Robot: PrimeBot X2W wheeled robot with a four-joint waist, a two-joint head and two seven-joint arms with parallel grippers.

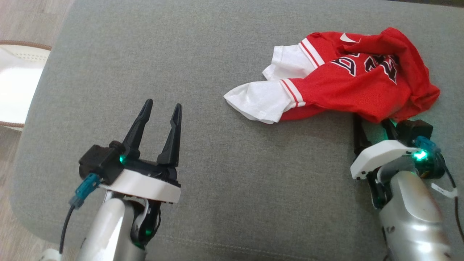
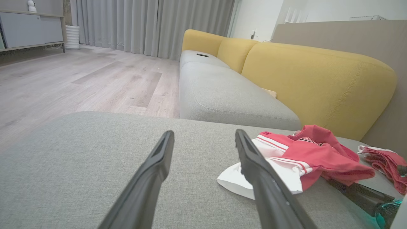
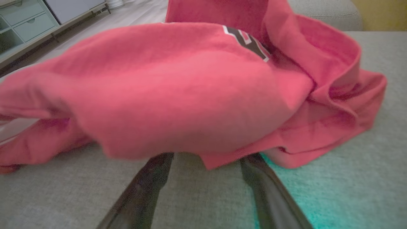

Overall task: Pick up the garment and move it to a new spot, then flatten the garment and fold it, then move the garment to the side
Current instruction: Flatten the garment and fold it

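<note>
head view: a red jersey with white sleeves and dark numbers lies all bunched up on a big grey cushion. it sits at the far right of the cushion. the left claw is near the front left, well apart from the jersey. its two dark fingers are spread open and hold nothing. the right claw is at the near edge of the jersey, and its finger ends are tucked under the red cloth. a white round thing with a brown rim stands on the wood floor to the left.

left wrist view: the left claw's fingers are wide apart over the bare grey cushion. the jersey is to the right, with a white sleeve nearest. one dark finger of the right claw pokes under it. behind is a sofa with a yellow back and a grey seat. there are also grey curtains and a low cabinet.

right wrist view: the red jersey is very close and a bit blurry. it hangs over the ends of the right claw's fingers. the two fingers stand wide apart on the cushion, so the claw is open and not pinching the cloth. green light glows on the cushion by the right finger.
</note>
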